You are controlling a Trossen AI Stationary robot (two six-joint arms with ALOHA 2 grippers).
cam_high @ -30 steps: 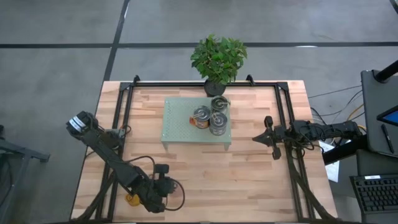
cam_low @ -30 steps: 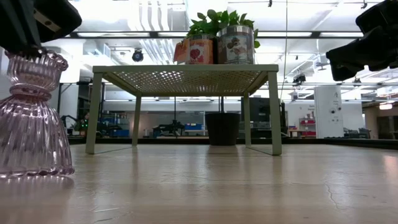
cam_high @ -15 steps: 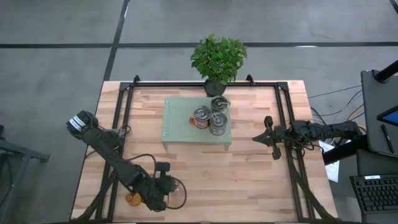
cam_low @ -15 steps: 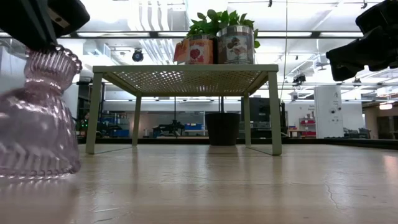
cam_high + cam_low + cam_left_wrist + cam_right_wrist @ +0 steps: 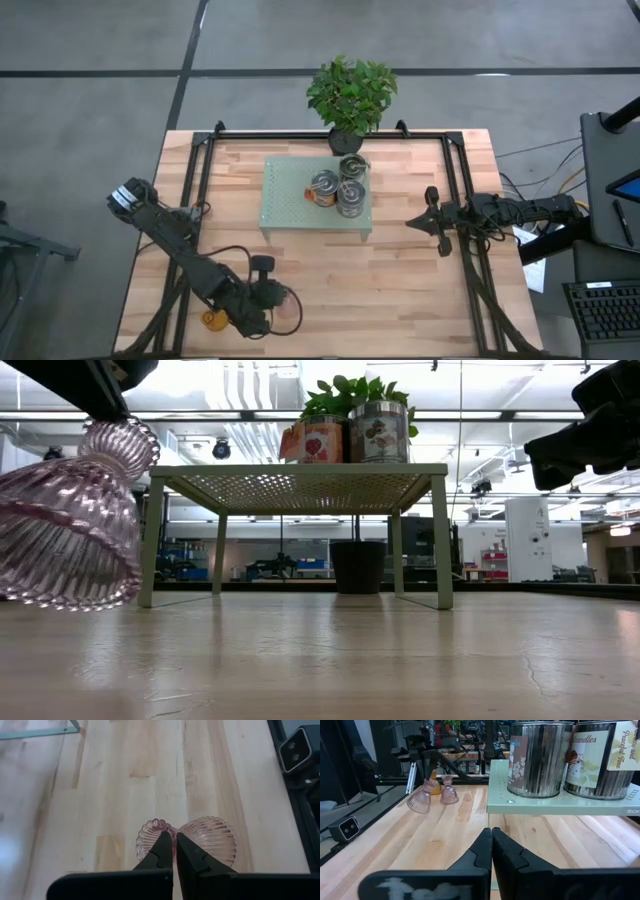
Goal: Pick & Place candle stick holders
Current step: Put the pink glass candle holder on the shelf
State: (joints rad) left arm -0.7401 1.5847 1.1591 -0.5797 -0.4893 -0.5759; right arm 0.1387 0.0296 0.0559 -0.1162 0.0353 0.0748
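Bare wood between the left claw (image 5: 272, 305) and the green stand (image 5: 285, 200) — silver holders (image 5: 340, 187) crowding its top

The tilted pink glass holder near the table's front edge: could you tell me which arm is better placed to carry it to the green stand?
Left. The left gripper is shut on the pink glass holder; the right gripper waits across the table.

pink glass holder (image 5: 70, 530) now lifted, tilted

"candles" and "Peaceful Time" on a silver holder's (image 5: 600, 760) label
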